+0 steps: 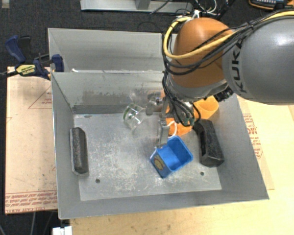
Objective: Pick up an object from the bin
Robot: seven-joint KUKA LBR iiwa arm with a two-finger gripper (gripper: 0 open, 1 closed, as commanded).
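Grey bin (137,182) floor lies mostly bare at left & front, w/ only a dark bar (79,150) near the left wall. Gripper (161,138) hangs mid-bin at the blue box's (179,153) back-left edge. Clear plastic bit (132,116) sits to its left, black block (209,143) by the right wall. Can't tell how wide it's open, or if it grips anything.
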